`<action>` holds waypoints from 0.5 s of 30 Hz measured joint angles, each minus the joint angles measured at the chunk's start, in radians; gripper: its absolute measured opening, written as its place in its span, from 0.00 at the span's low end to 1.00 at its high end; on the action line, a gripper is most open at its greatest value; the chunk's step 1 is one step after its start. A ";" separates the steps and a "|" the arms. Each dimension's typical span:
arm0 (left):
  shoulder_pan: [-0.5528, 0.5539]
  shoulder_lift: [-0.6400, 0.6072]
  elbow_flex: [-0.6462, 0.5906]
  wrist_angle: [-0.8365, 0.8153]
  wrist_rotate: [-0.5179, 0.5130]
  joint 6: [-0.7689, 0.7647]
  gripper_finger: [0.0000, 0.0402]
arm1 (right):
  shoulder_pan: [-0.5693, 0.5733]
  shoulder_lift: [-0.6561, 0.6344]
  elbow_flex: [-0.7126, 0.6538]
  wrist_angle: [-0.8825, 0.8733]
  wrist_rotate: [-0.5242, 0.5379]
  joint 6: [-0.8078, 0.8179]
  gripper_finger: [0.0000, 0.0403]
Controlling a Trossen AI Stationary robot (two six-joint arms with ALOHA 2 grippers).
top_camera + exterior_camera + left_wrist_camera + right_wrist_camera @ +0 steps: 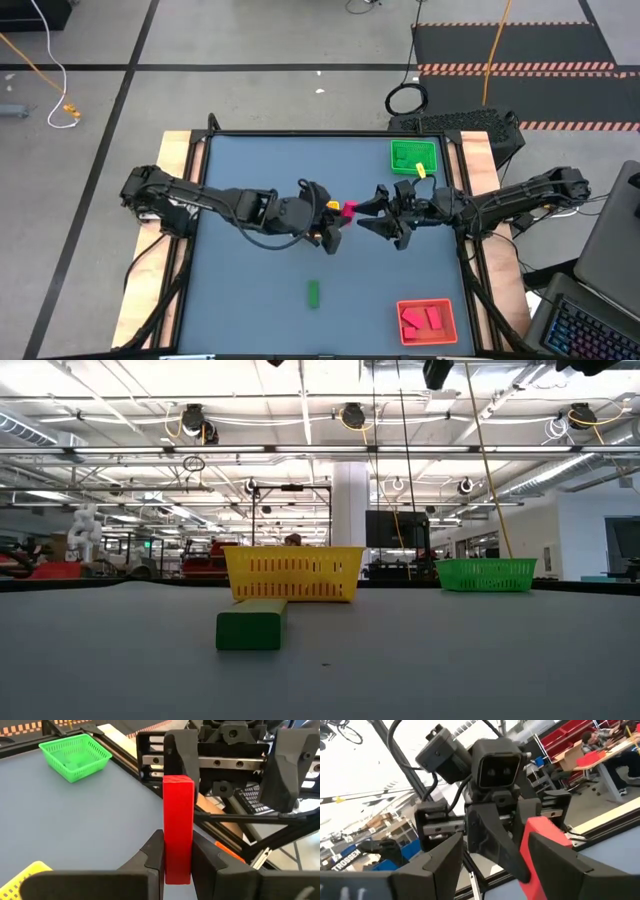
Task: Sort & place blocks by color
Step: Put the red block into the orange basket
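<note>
Beyond the open right end effector [372, 214] fingers stands the red block [349, 209].

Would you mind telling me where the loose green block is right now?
In the high view the green block lies alone on the table's near-centre, left of the red tray, below both arms.

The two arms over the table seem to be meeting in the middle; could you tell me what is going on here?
It looks like a handover. The left gripper is shut on a red block, holding it up mid-table. The right gripper faces it with its fingers open short of the block's far end, not yet closed. A green block lies loose on the table. The red tray already holds red blocks, and the green tray sits at the far right.
</note>
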 joint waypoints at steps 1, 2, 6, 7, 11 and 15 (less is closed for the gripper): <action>0.001 0.000 0.000 0.007 0.002 0.002 0.14 | -0.004 0.000 0.000 0.000 -0.001 0.000 0.55; 0.002 0.000 0.000 0.012 0.003 0.003 0.14 | -0.008 0.000 0.000 0.001 -0.001 0.000 0.55; 0.001 0.015 0.000 0.049 0.006 0.004 0.14 | -0.023 -0.001 0.000 -0.003 0.000 -0.019 0.55; -0.001 0.015 0.000 0.040 0.005 -0.004 0.14 | -0.025 0.000 0.000 -0.001 0.002 -0.018 0.55; -0.006 0.013 0.000 0.010 0.027 -0.031 0.14 | -0.027 0.002 -0.001 0.076 0.031 -0.020 0.55; -0.015 0.015 -0.001 0.001 0.056 -0.030 0.14 | -0.034 0.002 -0.001 0.093 0.064 -0.026 0.55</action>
